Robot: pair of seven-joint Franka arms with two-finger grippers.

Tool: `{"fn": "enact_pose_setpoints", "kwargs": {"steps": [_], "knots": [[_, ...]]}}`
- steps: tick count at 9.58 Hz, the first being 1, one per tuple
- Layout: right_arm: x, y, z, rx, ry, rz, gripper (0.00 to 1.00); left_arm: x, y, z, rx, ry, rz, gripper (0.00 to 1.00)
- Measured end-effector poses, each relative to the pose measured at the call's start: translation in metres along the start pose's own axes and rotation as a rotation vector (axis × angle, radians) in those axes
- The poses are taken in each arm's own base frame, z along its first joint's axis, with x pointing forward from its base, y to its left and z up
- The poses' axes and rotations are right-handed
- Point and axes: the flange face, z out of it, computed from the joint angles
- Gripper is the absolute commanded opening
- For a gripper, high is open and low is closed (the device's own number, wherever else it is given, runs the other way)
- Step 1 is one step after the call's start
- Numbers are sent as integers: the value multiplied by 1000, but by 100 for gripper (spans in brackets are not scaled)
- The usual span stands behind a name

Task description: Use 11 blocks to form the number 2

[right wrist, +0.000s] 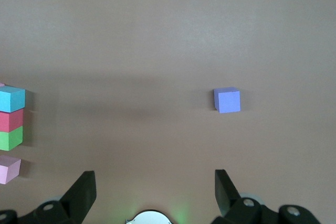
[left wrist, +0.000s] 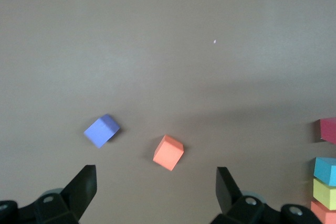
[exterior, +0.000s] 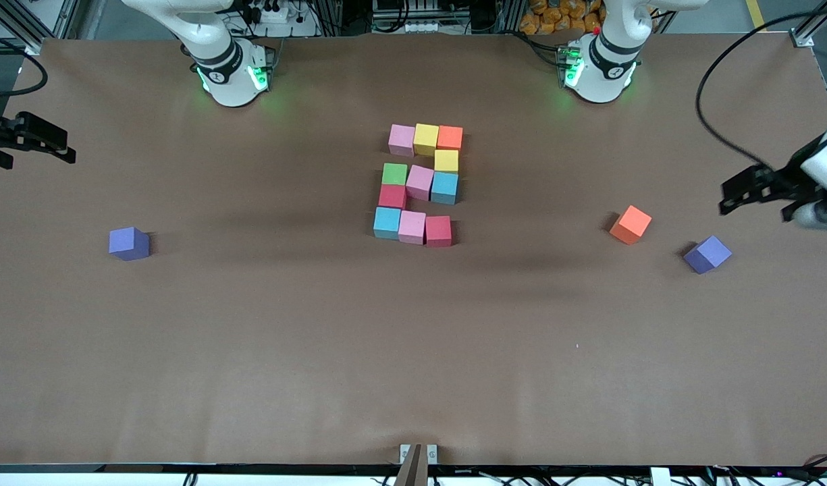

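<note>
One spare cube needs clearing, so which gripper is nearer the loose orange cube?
Left. The left gripper hangs near the loose orange cube, at its own end; the right gripper waits at the right arm's end.

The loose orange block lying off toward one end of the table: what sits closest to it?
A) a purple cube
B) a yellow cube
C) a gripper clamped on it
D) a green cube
A: the loose orange block lies apart from the figure, with a purple cube beside it, slightly nearer the front camera.
</note>
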Motion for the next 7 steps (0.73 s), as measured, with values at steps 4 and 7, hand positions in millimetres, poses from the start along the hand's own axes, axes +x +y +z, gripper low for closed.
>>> {"fn": "enact_pose_setpoints", "kwargs": {"steps": [4,7], "knots": [[0,0,0,0,0,0,100,-17,-34,-17,-4,1,-53,100],[0,0,0,0,0,0,100,-18,14,-30,39,20,-47,100]]}}
